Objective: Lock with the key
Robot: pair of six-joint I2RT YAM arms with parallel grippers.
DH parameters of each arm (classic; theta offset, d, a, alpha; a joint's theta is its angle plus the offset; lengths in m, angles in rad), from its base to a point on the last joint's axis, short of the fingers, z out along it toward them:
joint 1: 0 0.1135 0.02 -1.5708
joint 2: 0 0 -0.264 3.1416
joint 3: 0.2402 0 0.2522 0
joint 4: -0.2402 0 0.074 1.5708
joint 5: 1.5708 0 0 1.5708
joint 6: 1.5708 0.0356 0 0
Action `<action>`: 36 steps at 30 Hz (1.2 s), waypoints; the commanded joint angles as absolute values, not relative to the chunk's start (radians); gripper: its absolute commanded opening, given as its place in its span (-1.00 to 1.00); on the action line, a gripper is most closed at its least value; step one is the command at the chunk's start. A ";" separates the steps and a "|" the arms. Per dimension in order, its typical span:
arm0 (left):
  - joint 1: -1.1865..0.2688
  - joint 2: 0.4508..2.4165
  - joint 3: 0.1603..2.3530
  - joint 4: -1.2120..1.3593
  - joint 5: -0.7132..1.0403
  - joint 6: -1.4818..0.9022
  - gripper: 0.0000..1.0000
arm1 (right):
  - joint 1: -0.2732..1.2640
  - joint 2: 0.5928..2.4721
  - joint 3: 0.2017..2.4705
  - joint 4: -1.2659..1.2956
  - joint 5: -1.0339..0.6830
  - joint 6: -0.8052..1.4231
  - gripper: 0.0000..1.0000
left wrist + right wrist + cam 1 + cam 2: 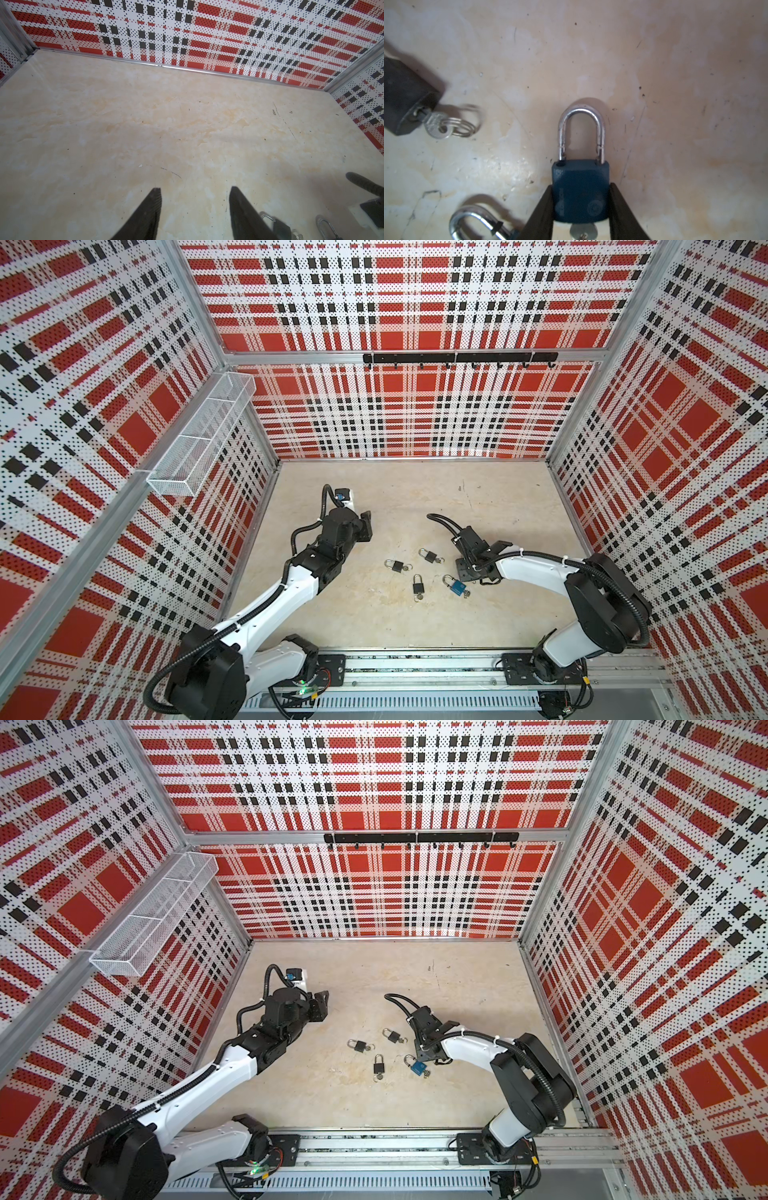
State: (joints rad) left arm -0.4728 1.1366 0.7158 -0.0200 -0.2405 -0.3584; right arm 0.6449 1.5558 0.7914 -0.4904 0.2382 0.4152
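Currently, the right gripper (pixel 581 186) clamps the body of a blue padlock (pixel 579 201), key (pixel 582 231) inserted, near a black padlock (pixel 404 95) on the beige tabletop (pixel 675 83), while the left gripper (pixel 195 193) stands well apart, jaws parted.

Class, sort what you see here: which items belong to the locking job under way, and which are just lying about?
In use: right hand, shut on the held blue padlock; key in its base.

Lying about or idle: second blue padlock; left black padlock; far black padlock; near black padlock; left hand, open and empty; mesh basket; hook rail.
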 commanded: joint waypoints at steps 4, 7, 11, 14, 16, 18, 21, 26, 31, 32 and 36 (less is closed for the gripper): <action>-0.474 1.120 0.745 -0.067 -0.201 -0.352 0.08 | 0.650 1.434 0.862 -0.535 0.232 0.346 -0.54; -0.475 1.116 0.766 -0.083 -0.162 -0.352 0.08 | 0.652 1.380 0.879 -0.541 0.195 0.302 -0.54; -0.475 1.124 0.825 -0.131 -0.065 -0.338 0.07 | 0.661 1.313 0.901 -0.543 0.152 0.254 -0.54; -0.478 1.155 0.895 -0.203 0.019 -0.337 0.03 | 0.674 1.285 0.932 -0.556 0.109 0.219 -0.55; -0.480 1.180 0.935 -0.243 0.084 -0.342 -0.04 | 0.692 1.276 0.956 -0.567 0.097 0.203 -0.56; -0.485 1.207 0.969 -0.274 0.156 -0.354 -0.08 | 0.715 1.272 0.978 -0.574 0.083 0.185 -0.57; -0.507 1.228 1.000 -0.297 0.217 -0.370 -0.12 | 0.739 1.274 1.011 -0.583 0.070 0.177 -0.57; -0.554 1.226 0.981 -0.252 0.267 -0.404 -0.05 | 0.784 1.278 1.045 -0.570 0.046 0.173 -0.57; -0.568 1.244 0.949 -0.206 0.349 -0.465 -0.06 | 0.816 1.305 1.079 -0.573 0.047 0.165 -0.58; -0.572 1.248 0.939 -0.189 0.361 -0.479 -0.06 | 0.819 1.309 1.083 -0.567 0.042 0.165 -0.58; -0.583 1.267 0.912 -0.146 0.380 -0.517 -0.08 | 0.825 1.321 1.090 -0.545 0.017 0.171 -0.59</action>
